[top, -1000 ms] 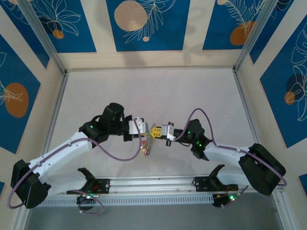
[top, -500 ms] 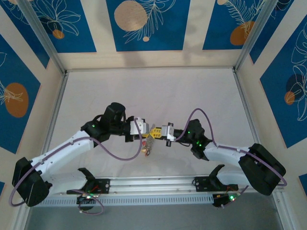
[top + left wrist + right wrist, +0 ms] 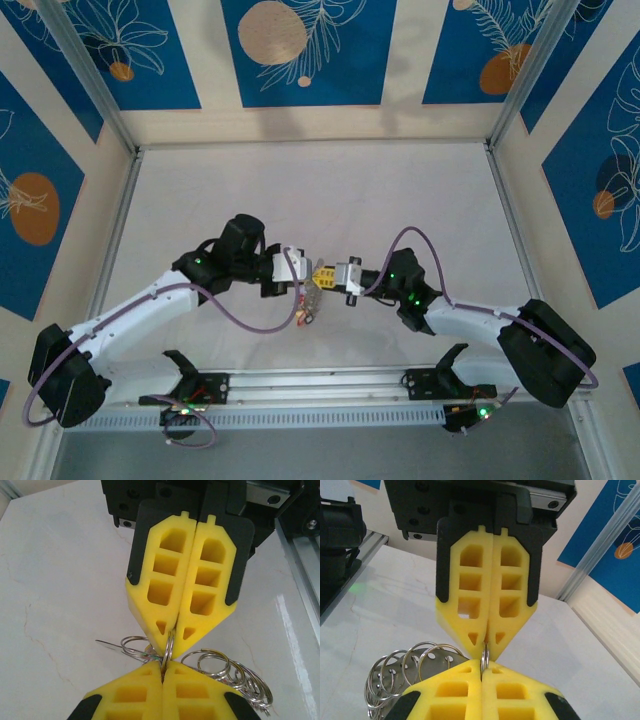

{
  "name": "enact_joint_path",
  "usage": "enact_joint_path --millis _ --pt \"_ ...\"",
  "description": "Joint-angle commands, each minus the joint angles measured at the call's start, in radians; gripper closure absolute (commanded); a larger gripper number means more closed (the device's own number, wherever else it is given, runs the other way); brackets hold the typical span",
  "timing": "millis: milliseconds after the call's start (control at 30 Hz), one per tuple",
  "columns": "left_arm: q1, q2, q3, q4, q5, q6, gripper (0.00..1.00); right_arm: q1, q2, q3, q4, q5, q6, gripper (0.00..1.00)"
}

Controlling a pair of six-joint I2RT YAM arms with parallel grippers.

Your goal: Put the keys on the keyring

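Above the table's near middle my two grippers meet tip to tip. A thin metal ring [image 3: 169,649] stands edge-on between them. The left gripper [image 3: 163,672] is shut on its near edge and the right gripper [image 3: 172,630] is shut on its far edge. The right wrist view shows the same ring [image 3: 485,655] pinched by the right gripper [image 3: 482,669] and the left gripper [image 3: 486,641]. I cannot tell whether this is the keyring. The keys [image 3: 308,305] hang below the left gripper [image 3: 308,270] and right gripper [image 3: 328,272] as a bunch with several small rings [image 3: 220,665].
A thin straight wire [image 3: 107,643] sticks out left of the bunch. A perforated metal plate [image 3: 387,680] lies behind the loose rings [image 3: 425,655]. White marble tabletop [image 3: 320,190] stretches behind the arms, with metal rails [image 3: 505,210] along its sides.
The left arm has edged right toward the right gripper and its jaws have closed onto the ring. The right gripper has kept its hold and place.
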Motion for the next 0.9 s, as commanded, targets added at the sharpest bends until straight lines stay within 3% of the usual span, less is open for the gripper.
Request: enact_joint_path --millis 0,367,567,667,700,800,867 --pt "-0.011 0.014 0.085 -0.102 -0.11 0.056 1.0 0.019 -0.012 0.03 -0.078 0.058 -0.072 0.91" --pt "-0.116 0.087 0.199 -0.252 -0.342 0.105 1.0 0.038 0.02 0.085 -0.15 0.148 -0.053 0.85" --pt "-0.127 0.091 0.211 -0.261 -0.317 0.084 1.0 0.041 0.048 0.094 -0.122 0.137 -0.025 0.86" --pt "-0.127 0.097 0.225 -0.273 -0.293 0.074 1.0 0.041 0.052 0.094 -0.109 0.139 -0.011 1.0" --pt "-0.127 0.094 0.223 -0.267 -0.281 0.07 1.0 0.04 0.052 0.094 -0.108 0.133 -0.009 1.0" --pt "-0.114 0.057 0.179 -0.215 -0.234 0.062 0.83 0.037 0.043 0.069 -0.044 0.1 0.007 1.0" --pt "-0.092 0.034 0.148 -0.185 -0.199 0.053 0.81 0.026 0.041 0.034 0.042 0.067 0.032 1.0"
